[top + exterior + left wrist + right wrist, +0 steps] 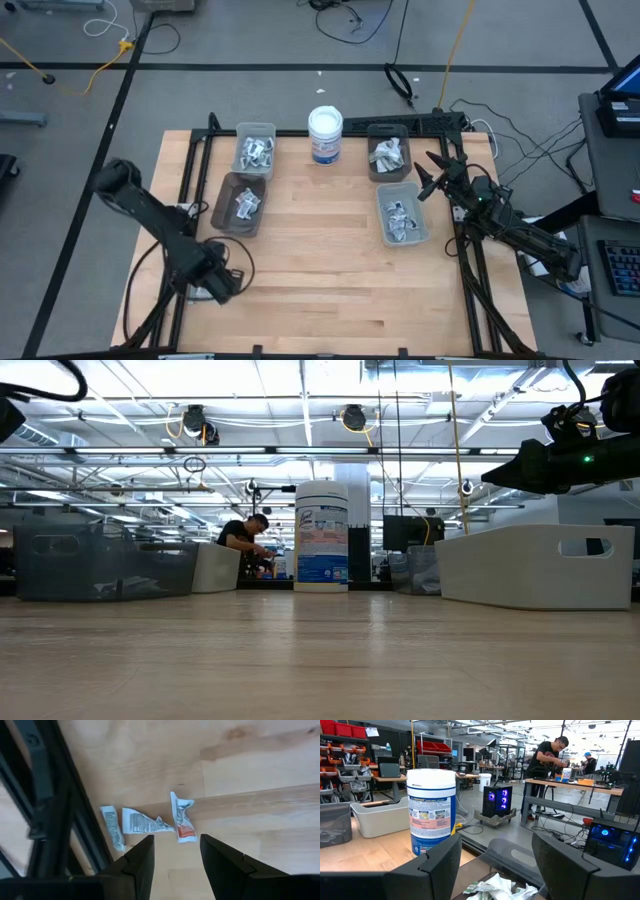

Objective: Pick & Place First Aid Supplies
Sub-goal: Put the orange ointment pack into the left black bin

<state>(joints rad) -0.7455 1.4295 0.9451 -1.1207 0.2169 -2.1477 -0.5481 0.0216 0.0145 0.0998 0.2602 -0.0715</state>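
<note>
Left pincer [176,851] parted over three crumpled packets [145,824] at the surface's [330,270] seven o'clock edge; right pincer [495,857] wide apart above the two o'clock bin [388,158] of packets.

Wood table [330,270]: 4 bins [241,203] w/ packets, white tub [325,135] at back edge, 3 loose packets [145,823] near left edge.

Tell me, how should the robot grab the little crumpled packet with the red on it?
Probably from straight above, pinching the red-marked packet across its narrow middle. It lies flat on the table, long and thin, and the open left gripper hangs beside it.
</note>
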